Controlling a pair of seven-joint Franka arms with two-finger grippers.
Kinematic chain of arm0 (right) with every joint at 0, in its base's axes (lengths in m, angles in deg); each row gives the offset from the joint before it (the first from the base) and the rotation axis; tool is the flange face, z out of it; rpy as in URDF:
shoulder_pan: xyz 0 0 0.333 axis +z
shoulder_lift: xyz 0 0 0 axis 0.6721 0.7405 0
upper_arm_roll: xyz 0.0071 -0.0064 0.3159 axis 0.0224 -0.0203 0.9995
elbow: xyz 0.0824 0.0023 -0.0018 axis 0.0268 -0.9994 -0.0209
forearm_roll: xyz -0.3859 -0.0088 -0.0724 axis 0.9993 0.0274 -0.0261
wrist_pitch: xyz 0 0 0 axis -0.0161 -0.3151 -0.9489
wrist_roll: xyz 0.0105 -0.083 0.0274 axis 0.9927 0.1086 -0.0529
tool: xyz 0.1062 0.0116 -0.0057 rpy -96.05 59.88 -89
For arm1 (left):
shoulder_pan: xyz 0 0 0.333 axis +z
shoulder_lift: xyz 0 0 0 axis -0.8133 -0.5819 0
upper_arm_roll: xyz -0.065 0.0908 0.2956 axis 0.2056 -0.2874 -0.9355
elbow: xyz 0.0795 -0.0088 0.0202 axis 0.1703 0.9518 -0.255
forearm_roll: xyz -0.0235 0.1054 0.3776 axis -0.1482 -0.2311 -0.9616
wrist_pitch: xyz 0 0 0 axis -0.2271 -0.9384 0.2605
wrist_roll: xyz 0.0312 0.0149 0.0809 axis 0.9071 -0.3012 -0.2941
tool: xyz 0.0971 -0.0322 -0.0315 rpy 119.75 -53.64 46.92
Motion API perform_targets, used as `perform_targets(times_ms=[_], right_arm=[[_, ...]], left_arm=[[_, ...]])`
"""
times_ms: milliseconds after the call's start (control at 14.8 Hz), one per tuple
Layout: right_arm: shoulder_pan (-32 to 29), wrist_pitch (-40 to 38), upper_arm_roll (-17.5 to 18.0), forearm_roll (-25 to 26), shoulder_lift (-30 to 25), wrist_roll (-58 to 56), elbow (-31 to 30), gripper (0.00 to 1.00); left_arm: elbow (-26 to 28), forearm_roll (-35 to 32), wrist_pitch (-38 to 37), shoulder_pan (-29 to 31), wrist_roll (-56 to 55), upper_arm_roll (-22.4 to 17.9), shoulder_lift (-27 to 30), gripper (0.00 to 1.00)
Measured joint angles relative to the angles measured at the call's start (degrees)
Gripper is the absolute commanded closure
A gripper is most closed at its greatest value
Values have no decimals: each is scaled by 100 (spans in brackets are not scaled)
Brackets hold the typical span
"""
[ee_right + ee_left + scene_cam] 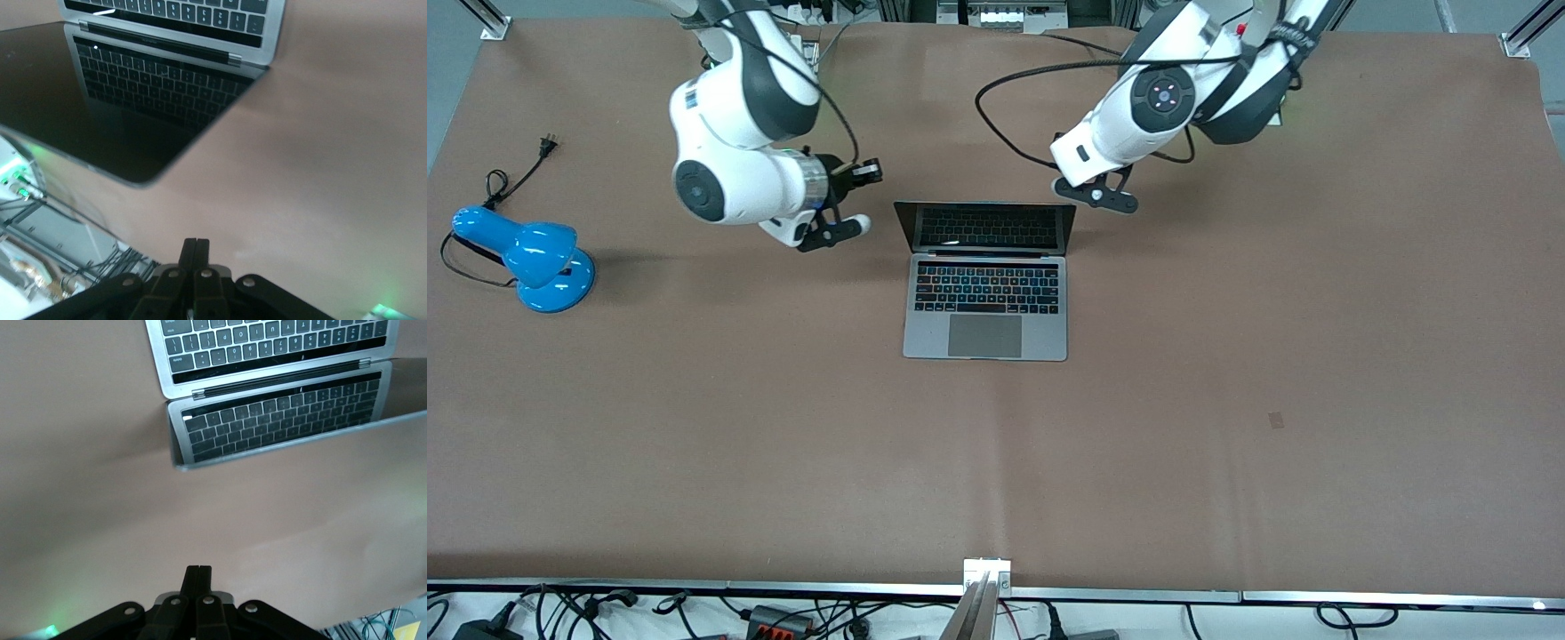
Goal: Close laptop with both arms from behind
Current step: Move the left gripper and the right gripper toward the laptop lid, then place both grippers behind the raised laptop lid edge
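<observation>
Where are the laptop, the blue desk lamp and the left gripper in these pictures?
laptop (984,336): front view, on the trackpad.
blue desk lamp (538,251): front view, on the lamp head.
left gripper (1096,195): front view, between its fingertips, over the table beside the laptop's screen.

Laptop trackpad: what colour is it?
Grey, slightly darker than the laptop body; the trackpad shows best in the front view.

Open tabletop on every side of the laptop

The laptop (985,283) stands open mid-table, its raised screen the only barrier between the two grippers. Right gripper (838,227) and left gripper (1096,192) flank the lid with bare table (1227,400) around; the blue lamp (529,258) sits well apart.
</observation>
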State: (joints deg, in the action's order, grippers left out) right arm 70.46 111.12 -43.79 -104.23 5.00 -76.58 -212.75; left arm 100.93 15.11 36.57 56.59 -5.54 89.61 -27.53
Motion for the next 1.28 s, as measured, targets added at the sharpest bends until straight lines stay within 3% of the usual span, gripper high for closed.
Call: perform_targets(times_ms=[270, 540, 1282], right_arm=[[555, 631, 4, -6, 130, 597, -30, 100], [612, 950, -1, -8, 251, 664, 2, 100], [624, 1524, -17, -16, 904, 1004, 760, 100]], left_arm=[[101, 0, 649, 17, -22, -1, -519, 100], [78, -379, 1205, 18, -62, 1, -952, 100], [-823, -1130, 1328, 81, -447, -132, -1944, 100]])
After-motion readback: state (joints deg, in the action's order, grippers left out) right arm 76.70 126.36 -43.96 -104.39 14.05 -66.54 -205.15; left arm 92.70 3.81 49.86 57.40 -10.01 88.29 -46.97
